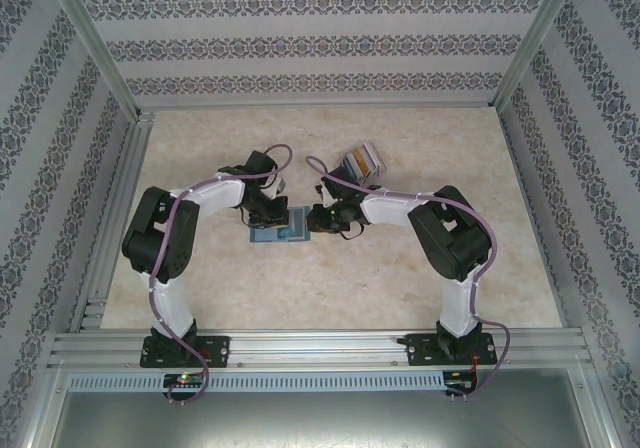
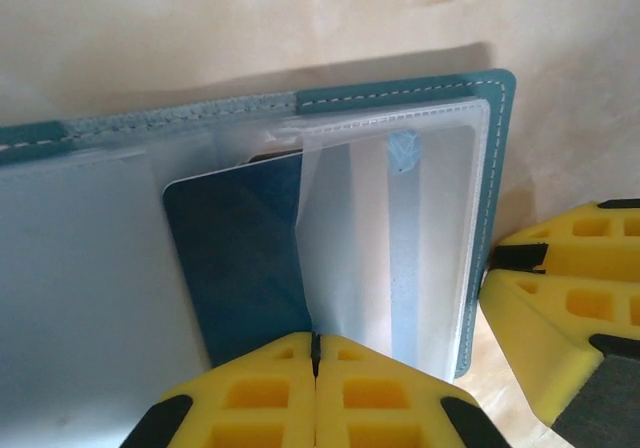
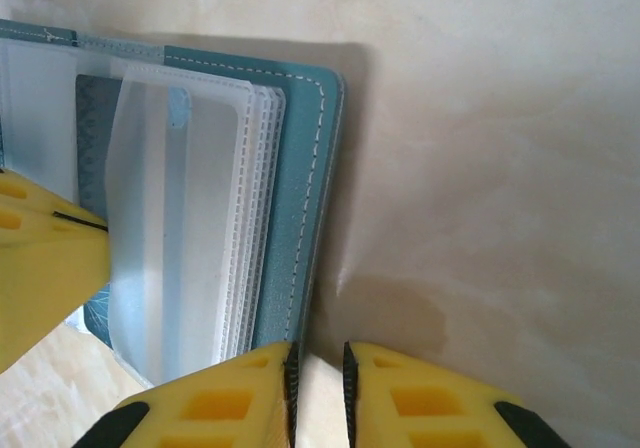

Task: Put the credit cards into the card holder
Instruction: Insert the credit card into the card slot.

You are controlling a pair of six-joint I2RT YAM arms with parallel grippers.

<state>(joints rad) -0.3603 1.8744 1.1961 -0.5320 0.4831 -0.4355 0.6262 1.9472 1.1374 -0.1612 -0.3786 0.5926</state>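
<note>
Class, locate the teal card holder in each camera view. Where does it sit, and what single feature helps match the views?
Top external: card holder lies open just left of picture centre.
Left wrist: card holder spans the middle, cover edge at right.
Right wrist: card holder sits in the upper left.
Shared landmark: white-stitched teal edge, clear in both wrist views.

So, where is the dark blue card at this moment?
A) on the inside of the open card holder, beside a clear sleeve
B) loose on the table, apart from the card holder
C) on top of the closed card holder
A: the left wrist view shows the dark blue card lying on the open card holder, its right edge meeting a clear sleeve, with the shut left gripper at its near edge.
</note>
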